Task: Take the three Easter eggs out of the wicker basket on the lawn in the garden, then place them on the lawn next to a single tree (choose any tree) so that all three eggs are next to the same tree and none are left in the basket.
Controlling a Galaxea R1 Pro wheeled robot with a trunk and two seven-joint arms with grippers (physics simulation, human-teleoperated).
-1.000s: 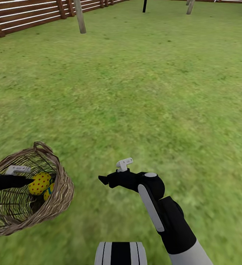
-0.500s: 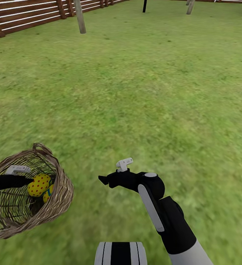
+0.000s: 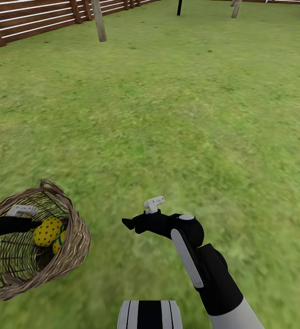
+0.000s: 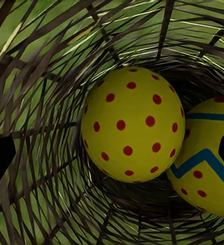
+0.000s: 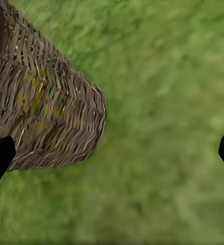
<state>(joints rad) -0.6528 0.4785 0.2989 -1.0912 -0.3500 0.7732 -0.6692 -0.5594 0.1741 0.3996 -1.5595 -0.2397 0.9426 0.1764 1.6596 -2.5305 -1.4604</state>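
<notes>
**A:** Inside the basket [image 3: 72,246], the left gripper [image 4: 112,153] is reaching for an egg. Its two dark fingertips sit wide apart at the edges of the wrist view, holding nothing.

**B:** Where are the eggs from there?

**A:** The dotted egg [image 4: 132,125] lies straight ahead of the fingers, deep in the basket. A second egg [image 4: 209,163], with a blue zigzag, rests against it, nearer one fingertip. I see two eggs; I can't tell where the third is.

**B:** And the basket?

**A:** Off the lawn [image 3: 177,114], hanging on the arm, tipped on its side, mouth toward the left arm. From the head view the arm enters through the mouth.

**B:** How should the grasp go?

**A:** My judgement: push further in until the dotted egg sits between the fingers at its widest girth, then close slowly. Its surface is round and smooth, so an off-centre pinch could squirt it away. The zigzag egg crowds one finger, so the finger should slip between the two eggs. Pull out along the basket's axis so the weave doesn't snag.

**B:** The right gripper [image 5: 112,153]?

**A:** Open too, empty, hanging above the grass just beside the basket's outer wall.

**B:** Any tree close?

**A:** A trunk [image 3: 99,20] stands far off by the fence [image 3: 31,18].

**B:** Any writing or labels?

**A:** None readable; only painted dots and stripes.
</notes>
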